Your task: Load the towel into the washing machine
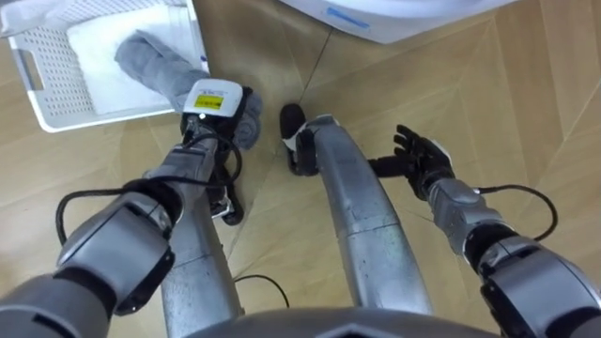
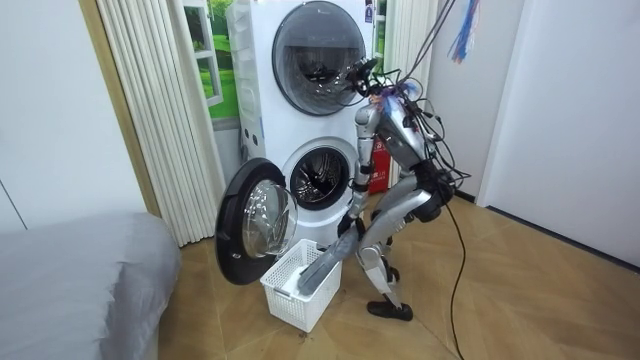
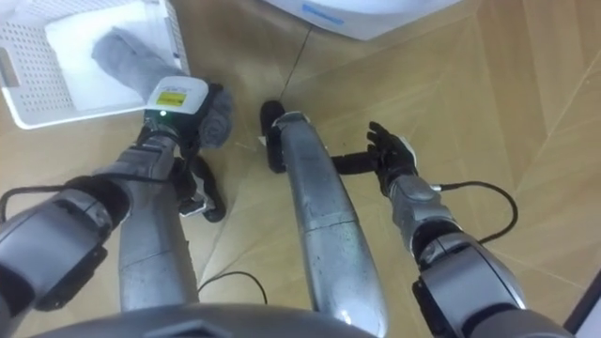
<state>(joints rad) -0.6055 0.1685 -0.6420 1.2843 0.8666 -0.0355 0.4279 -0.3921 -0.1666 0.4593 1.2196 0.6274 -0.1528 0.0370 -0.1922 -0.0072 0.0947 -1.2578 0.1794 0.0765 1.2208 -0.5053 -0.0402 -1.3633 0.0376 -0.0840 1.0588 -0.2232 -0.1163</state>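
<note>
Room view: towel (image 2: pixel 322 268) across basket (image 2: pixel 288 303) rim

No legible print, even on label (image 1: pixel 217 98) of left hand (image 1: pixel 202 119)

Left hand (image 1: pixel 221 105) starting to close, right hand (image 1: pixel 423 158) splayed.

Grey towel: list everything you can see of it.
The grey towel looks like soft terry cloth, bunched into a thick roll. One end is between the still-open fingers of the left hand, with cloth bulging beside the fingers. The other end lies in the white perforated plastic basket, on a white cloth. In the room view it slants from the hand down into the basket, beside the open round washer door. It is not in the drum yet.
</note>
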